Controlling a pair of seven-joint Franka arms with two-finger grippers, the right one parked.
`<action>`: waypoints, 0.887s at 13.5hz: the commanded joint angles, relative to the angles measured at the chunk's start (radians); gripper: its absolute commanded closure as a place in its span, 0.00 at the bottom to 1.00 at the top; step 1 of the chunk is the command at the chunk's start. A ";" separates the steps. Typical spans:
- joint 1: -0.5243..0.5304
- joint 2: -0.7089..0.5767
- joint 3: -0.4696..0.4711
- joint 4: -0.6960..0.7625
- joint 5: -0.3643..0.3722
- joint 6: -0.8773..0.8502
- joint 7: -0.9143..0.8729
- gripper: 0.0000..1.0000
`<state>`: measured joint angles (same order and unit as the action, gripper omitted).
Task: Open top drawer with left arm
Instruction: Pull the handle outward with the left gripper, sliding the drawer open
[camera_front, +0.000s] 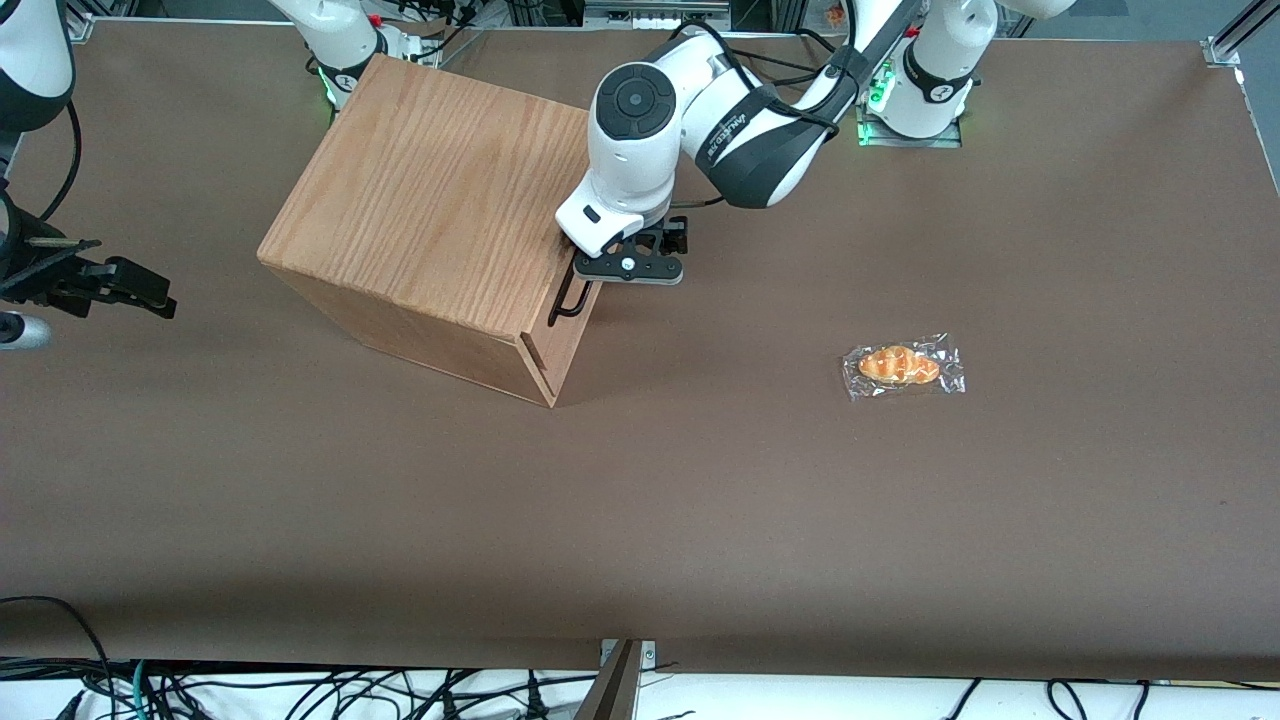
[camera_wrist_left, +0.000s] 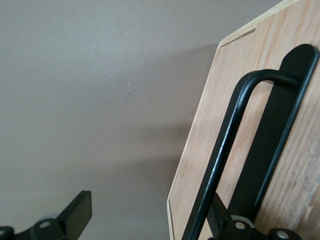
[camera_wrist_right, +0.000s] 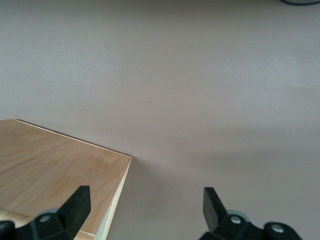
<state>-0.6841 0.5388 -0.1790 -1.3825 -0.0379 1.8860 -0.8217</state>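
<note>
A: Closing in on the handle, by the look of it. Gripper parked right at the cabinet, against the front that faces the working arm's end of the table.

B: Jaws?

A: Spread wide, gripping nothing. Straddling the black bar, with one finger tucked close beside it and the other well clear, out over bare table.

B: And the drawer?

A: Sitting shut, as far as can be judged; front flush in the cabinet, no pale inside showing. So: grasp step, pull not yet begun.

B: Calling for what next?

A: Probably pinching down on the bar, then drawing straight out from the cabinet front, toward the working arm's end. Best kept square to that front; pulling at a slant might bind the drawer or drag the whole cabinet along.

B: Room for that?

A: Plenty. Open brown table out from the cabinet front. Only a wrapped bread roll lying that way, well apart from the cabinet and nearer the camera.

B: Anything tight?

A: Just the arm itself, hanging over the cabinet's top edge above the handle. Worth watching that edge on the way out.
</note>
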 joint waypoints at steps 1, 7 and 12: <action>0.003 0.001 0.010 -0.001 0.053 -0.048 0.030 0.00; 0.061 -0.006 0.010 0.005 0.055 -0.079 0.093 0.00; 0.086 -0.016 0.010 0.007 0.055 -0.087 0.108 0.00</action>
<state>-0.6062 0.5270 -0.1727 -1.3789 -0.0279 1.8135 -0.7252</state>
